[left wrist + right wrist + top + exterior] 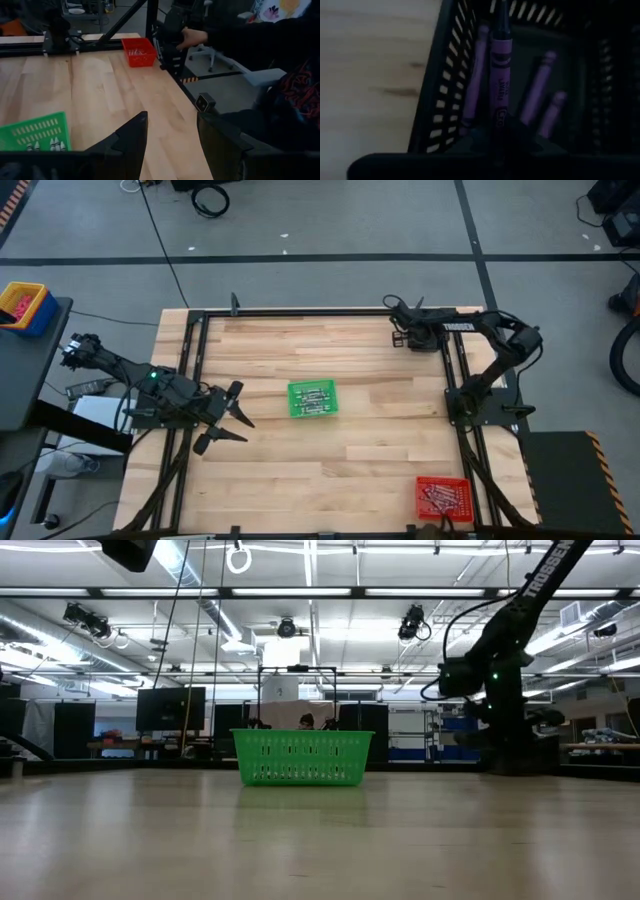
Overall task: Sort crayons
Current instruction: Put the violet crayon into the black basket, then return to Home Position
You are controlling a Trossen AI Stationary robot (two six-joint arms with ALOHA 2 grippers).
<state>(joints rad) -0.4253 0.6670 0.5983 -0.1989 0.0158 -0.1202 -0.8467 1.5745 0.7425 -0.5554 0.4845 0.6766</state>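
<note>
My right gripper [403, 332] is at the table's far right, over a dark slotted tray [445, 75], and is shut on a purple crayon [500, 75]. Several more purple crayons [540, 90] lie in that tray. A green tray [312, 398] at mid-table holds pale crayons [50, 146]. A red tray [442, 497] at the near right edge holds reddish crayons. My left gripper [228, 418] is open and empty, left of the green tray. It also shows in the left wrist view [172, 145]. My right gripper pinches the purple crayon by one end [498, 131] between its two fingers. The crayon runs on in line with the fingers. Its free end [501, 15] is over the dark tray. The dark fingers hide the place of contact itself.
Black frame rails [190, 370] run along the table's left and right sides. A person sits beyond the table's near right corner, one hand [192, 37] close to the red tray [137, 50]. Bare wood lies between the trays.
</note>
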